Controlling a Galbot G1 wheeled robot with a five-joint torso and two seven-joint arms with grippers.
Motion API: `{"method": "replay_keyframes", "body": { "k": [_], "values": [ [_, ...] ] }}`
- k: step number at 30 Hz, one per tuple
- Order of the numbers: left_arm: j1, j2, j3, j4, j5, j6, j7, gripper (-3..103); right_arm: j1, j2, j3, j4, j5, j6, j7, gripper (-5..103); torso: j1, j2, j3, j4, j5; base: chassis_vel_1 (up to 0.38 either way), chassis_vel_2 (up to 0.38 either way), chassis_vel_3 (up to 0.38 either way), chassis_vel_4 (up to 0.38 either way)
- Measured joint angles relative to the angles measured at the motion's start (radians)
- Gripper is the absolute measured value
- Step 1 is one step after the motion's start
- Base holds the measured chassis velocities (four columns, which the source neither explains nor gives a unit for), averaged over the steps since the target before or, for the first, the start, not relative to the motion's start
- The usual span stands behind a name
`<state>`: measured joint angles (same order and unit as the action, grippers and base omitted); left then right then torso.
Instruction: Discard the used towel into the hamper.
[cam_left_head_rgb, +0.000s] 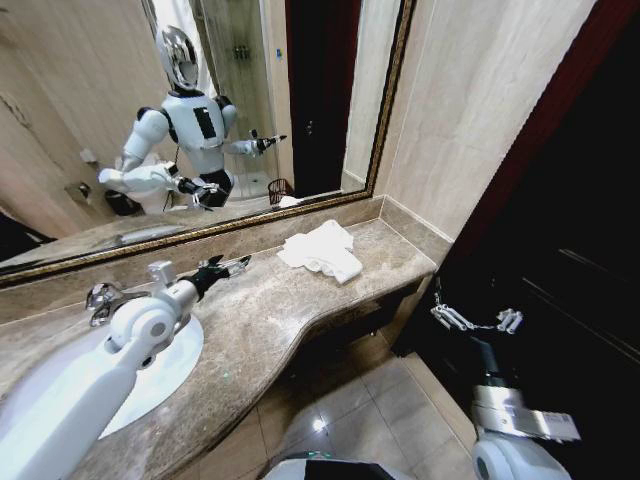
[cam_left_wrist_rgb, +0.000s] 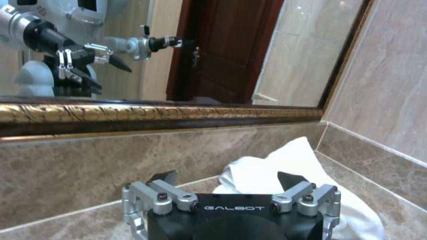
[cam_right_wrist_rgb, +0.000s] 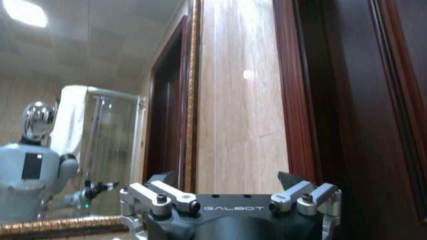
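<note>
room: bathroom | landmark: marble counter (cam_left_head_rgb: 300, 310), brown-veined, curved front edge | sink (cam_left_head_rgb: 165, 375): white, set into the counter | tap (cam_left_head_rgb: 100, 298): chrome, behind the sink | mirror (cam_left_head_rgb: 120, 120): gold-framed, on the wall above the counter | walls: beige stone | floor (cam_left_head_rgb: 340, 420): glossy beige tiles below the counter | door (cam_right_wrist_rgb: 393, 125): dark wood, beside the counter's end

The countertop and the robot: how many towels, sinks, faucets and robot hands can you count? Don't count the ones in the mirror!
White towel: 1
Sink: 1
Faucet: 1
Robot hands: 2, the left hand open above the countertop, short of the towel, and the right hand open out past the counter's end
Total: 5
</note>
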<state>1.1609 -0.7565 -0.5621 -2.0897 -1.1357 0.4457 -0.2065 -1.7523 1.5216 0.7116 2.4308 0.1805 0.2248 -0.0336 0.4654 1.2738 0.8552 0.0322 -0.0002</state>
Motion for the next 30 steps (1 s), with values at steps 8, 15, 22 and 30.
{"method": "replay_keyframes", "body": {
  "k": [8, 15, 22, 30],
  "values": [
    [0.031, -0.039, -0.005, -0.014, 0.066, -0.021, 0.001, 98, 0.001, -0.001, -0.002, 0.0, 0.011, -0.013, -0.023, 100, 0.0, 0.0, 0.0, 0.0002, 0.0002, 0.0, 0.0, 0.0, 0.0],
    [0.034, -0.046, -0.007, -0.015, 0.079, -0.029, 0.003, 99, -0.005, -0.001, -0.003, 0.003, 0.013, -0.008, -0.029, 100, 0.0, 0.0, 0.0, 0.0002, 0.0, -0.013, -0.01, 0.019, 0.011],
    [0.035, -0.049, -0.001, -0.005, 0.088, -0.033, 0.007, 99, -0.008, 0.003, -0.004, 0.003, 0.013, 0.005, -0.03, 100, 0.0, 0.0, 0.0, 0.0001, 0.0001, -0.113, -0.146, 0.138, 0.106],
    [-0.06, -0.018, 0.083, 0.103, 0.087, -0.077, 0.059, 99, -0.008, 0.003, -0.003, -0.006, 0.013, 0.039, -0.046, 100, 0.0, 0.0, 0.0, -0.0002, 0.0003, -0.172, -0.154, 0.168, 0.139]
  ]
}}
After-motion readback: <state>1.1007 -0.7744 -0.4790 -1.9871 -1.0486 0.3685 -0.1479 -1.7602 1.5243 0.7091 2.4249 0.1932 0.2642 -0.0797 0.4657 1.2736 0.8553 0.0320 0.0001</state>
